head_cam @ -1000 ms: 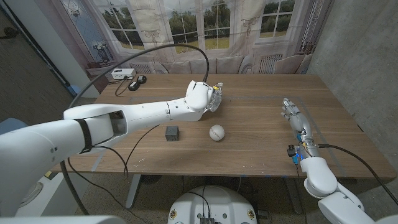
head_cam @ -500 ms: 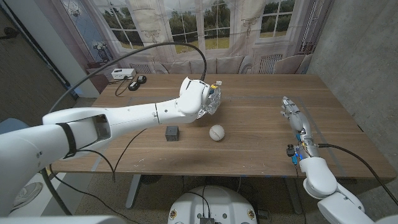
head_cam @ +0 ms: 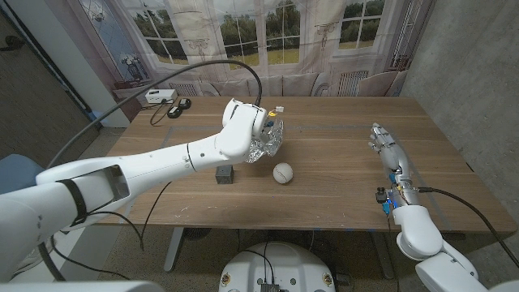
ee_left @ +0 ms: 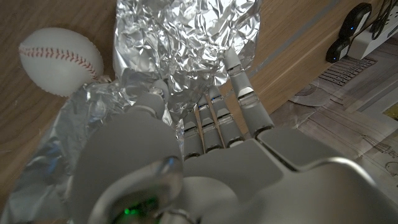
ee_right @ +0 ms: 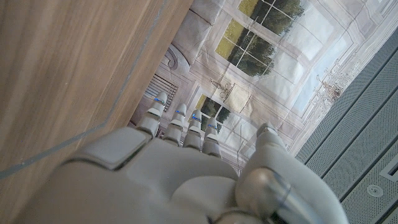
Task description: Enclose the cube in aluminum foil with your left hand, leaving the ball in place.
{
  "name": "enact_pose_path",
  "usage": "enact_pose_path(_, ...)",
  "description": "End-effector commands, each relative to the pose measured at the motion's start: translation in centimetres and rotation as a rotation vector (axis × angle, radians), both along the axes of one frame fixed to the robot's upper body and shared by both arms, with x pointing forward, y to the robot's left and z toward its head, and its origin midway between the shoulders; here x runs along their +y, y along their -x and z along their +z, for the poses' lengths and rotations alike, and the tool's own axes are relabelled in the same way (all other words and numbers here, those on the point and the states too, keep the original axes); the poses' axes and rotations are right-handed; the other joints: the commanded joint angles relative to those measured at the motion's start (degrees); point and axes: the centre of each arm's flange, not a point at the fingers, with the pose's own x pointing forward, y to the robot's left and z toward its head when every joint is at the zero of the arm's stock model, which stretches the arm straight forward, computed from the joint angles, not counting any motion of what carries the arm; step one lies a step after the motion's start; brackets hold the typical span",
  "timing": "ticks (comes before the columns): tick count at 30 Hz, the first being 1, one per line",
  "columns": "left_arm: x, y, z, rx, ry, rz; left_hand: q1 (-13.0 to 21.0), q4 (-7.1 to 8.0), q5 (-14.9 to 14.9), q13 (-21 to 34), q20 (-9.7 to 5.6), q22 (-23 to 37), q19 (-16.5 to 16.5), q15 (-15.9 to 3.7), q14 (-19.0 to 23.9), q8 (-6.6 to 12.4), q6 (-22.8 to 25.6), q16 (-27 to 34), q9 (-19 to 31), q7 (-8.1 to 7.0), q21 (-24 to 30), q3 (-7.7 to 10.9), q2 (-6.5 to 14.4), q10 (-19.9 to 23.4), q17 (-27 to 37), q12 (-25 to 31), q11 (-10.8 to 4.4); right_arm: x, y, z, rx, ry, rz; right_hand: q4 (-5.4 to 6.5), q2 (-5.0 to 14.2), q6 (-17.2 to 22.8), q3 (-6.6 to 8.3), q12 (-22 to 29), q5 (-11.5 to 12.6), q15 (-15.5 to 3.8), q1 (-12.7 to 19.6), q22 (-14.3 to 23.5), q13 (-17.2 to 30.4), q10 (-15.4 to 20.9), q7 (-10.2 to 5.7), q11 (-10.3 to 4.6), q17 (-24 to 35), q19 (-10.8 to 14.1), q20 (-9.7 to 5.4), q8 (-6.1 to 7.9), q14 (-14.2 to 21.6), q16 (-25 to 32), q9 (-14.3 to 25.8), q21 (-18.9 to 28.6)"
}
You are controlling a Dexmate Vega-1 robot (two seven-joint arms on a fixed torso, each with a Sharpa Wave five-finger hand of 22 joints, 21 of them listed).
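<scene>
Cube point(head_cam: 224, 173), small and dark, sits bare on the bench point(head_cam: 340, 170), just left of the baseball point(head_cam: 282, 172) and near the bench's front-middle. Nothing covers it yet, so by my judgement the wrapping itself has not begun. The left hand point(head_cam: 258, 138) holds a crumpled sheet of aluminum foil point(head_cam: 269, 139) above the bench, just behind and to the right of the cube; in the left wrist view its fingers point(ee_left: 214, 118) close on the foil with the ball close by. What remains is to lower the sheet over the cube and fold it round, without nudging the ball. The right hand point(head_cam: 388, 151) waits at the far right, fingers straight and together, holding nothing.
</scene>
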Motion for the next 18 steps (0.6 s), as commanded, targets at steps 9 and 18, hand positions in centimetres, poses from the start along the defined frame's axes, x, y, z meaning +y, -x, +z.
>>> enact_pose_path(9,1.3,3.4,-0.7,0.118,-0.078,0.077,0.6,-0.44,0.2,0.4,-0.77,0.3,0.9,-1.96,1.0,0.10,0.2,-0.1,0.6,0.38,-0.2,1.16,0.7,0.7,0.2,0.1,0.20,0.0,-0.5,0.3,-0.017,-0.028,0.011,0.27,-0.04,0.8,0.03,0.4,0.4,-0.17,-0.2,0.2,0.0,0.7,-0.03,-0.03,0.0,0.2,0.21,0.29,0.5,0.0,0.1,-0.1)
enact_pose_path(18,1.5,3.1,-1.0,0.227,-0.170,0.219,0.0,0.08,0.1,0.6,-1.30,0.4,1.0,-1.54,0.6,-0.21,-0.5,-0.3,0.8,0.92,-0.3,1.16,0.9,0.4,0.5,-0.1,0.45,0.2,-1.1,0.7,-0.032,-0.035,0.021,0.33,0.03,0.8,0.05,0.4,0.4,-0.15,-0.3,0.2,0.0,0.8,-0.05,0.00,0.0,0.3,0.09,0.29,0.6,0.1,0.1,-0.2)
